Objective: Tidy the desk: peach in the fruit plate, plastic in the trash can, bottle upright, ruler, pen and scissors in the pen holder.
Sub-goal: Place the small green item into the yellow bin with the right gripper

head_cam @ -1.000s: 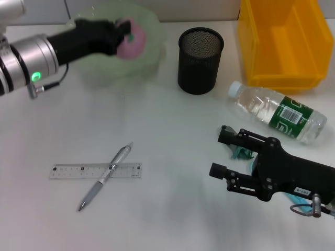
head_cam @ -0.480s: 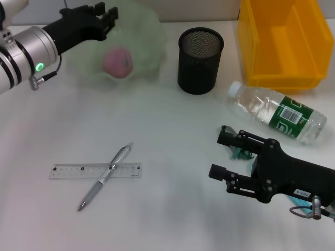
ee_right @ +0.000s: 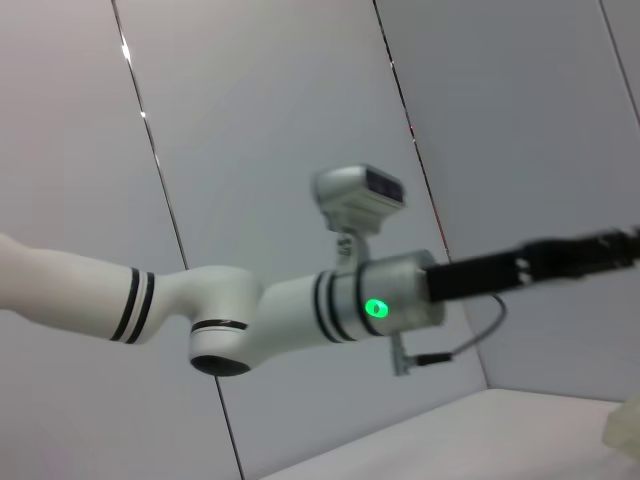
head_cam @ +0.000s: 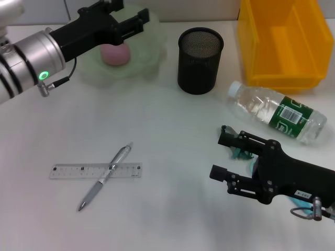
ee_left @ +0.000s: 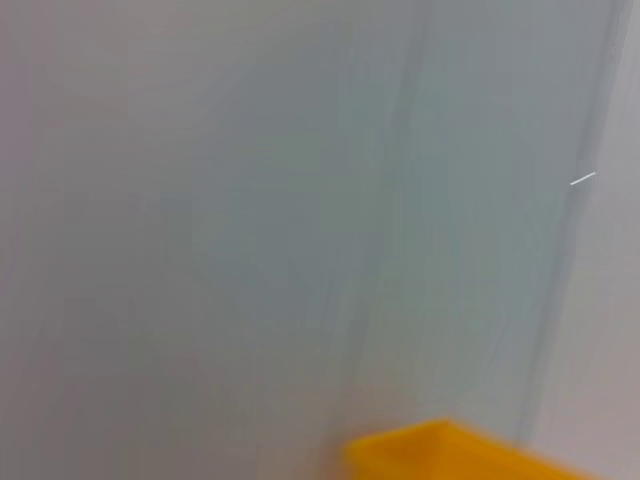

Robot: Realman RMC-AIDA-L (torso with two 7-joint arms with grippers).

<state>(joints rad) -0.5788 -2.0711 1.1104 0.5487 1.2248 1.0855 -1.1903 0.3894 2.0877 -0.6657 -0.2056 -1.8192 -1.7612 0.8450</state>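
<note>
Head view: the peach sits in the pale green fruit plate at the far left of the desk; the left gripper hangs over the plate just beyond the peach, fingers spread, holding nothing; that item looks done. The pen lies crossed over the ruler near the front left, well apart from the left gripper and toward the robot from it; the pen's long axis runs diagonally, tip toward the robot, the ruler's runs side to side; the left arm is the nearer one for both. The mesh pen holder stands upright between the plate and the yellow bin. The bottle lies on its side, cap toward the pen holder, long axis diagonal, just beyond the right gripper; the right gripper is held well above the desk at front right, fingers apart and empty, with teal scissors partly hidden beneath it; the right arm is nearer bottle and scissors. A crumpled green and clear plastic scrap lies by the right gripper's far finger.

Left wrist view: only blank wall and a corner of the yellow bin; no fingers, no peach, so the release shows in the head view alone.

Right wrist view: the left arm side-on against the wall, plus an edge of the plate; nothing of the bottle or scissors.
</note>
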